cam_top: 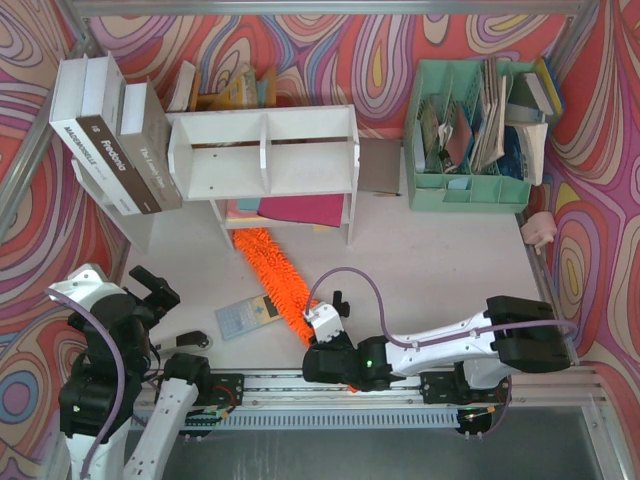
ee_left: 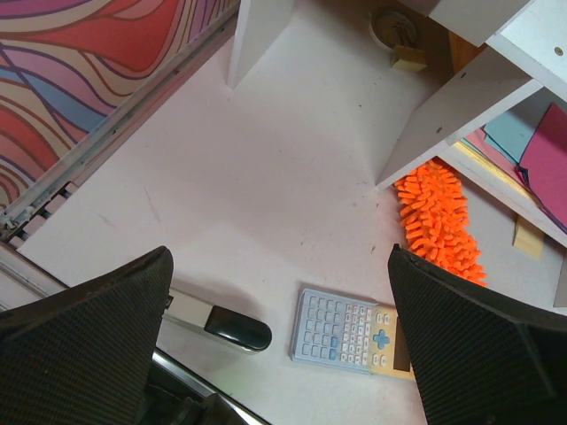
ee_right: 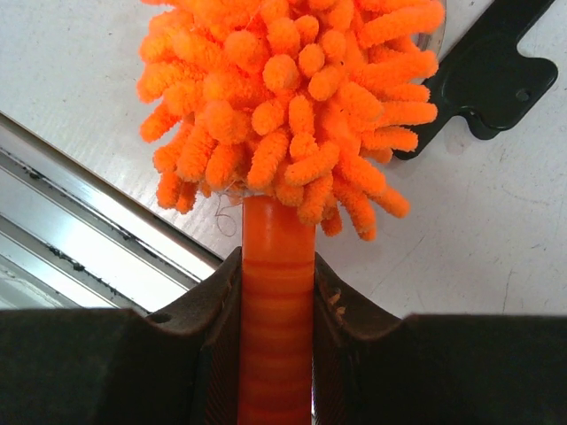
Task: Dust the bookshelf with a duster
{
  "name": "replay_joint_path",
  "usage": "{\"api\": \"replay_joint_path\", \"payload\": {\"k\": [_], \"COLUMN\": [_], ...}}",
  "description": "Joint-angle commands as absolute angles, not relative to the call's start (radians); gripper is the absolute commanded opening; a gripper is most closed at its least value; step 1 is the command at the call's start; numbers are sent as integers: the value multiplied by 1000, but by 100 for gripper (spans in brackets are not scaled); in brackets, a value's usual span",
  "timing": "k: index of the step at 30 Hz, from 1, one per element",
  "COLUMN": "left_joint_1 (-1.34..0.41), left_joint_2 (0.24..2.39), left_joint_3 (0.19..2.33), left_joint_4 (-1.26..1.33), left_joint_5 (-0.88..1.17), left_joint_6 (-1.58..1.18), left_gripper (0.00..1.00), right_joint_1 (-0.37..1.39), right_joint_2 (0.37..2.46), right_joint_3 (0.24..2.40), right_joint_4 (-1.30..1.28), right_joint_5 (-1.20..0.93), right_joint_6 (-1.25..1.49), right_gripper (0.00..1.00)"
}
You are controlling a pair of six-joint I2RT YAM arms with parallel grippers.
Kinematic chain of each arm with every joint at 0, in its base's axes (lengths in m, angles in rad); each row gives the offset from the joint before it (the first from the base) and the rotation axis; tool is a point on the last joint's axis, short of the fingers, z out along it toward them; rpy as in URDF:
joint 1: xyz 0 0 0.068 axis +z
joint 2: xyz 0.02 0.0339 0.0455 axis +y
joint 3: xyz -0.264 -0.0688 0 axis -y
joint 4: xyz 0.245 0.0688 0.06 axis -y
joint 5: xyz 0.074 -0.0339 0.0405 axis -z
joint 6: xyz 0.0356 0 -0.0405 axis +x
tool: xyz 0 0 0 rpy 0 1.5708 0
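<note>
A pale blue calculator (cam_top: pixel 245 315) lies flat on the white tabletop (cam_top: pixel 430 270), with a small white-and-black object (cam_top: pixel 195 342) near it. Big white and brown books (cam_top: pixel 110 130) stand back left. A mint-green organizer (cam_top: pixel 465 190) stuffed with papers stands back right.

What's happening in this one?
The right gripper is shut on the short orange handle of the duster, near the front edge of the table. The duster lies on the table, its far tip under the bottom shelf of the bookshelf. The left gripper hangs open at the left, holding nothing.
</note>
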State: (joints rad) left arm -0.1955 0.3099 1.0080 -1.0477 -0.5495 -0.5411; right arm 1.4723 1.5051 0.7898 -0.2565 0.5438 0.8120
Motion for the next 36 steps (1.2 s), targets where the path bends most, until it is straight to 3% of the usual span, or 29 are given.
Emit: {"api": "replay_joint_path", "payload": {"k": [1, 13, 27, 36], "left_joint_1": [-187, -187, -187, -187], "left_joint_2": [318, 316, 312, 310], "left_joint_3": [994, 994, 994, 994], "left_joint_4": [-1034, -1034, -1034, -1034], "left_joint_5": [-546, -546, -547, -546], "left_joint_6": [-526, -526, -526, -527], "left_gripper": [98, 98, 98, 98], "right_joint_1": [1482, 1554, 1537, 1532], "right_joint_2": [1520, 1361, 1521, 1389], "right_joint_3": [797, 867, 809, 883], "right_joint_4": [-258, -330, -336, -353], "right_joint_5": [563, 723, 692, 765], "right_joint_6": [810, 812, 916, 852], "right_gripper": [0, 0, 0, 0]}}
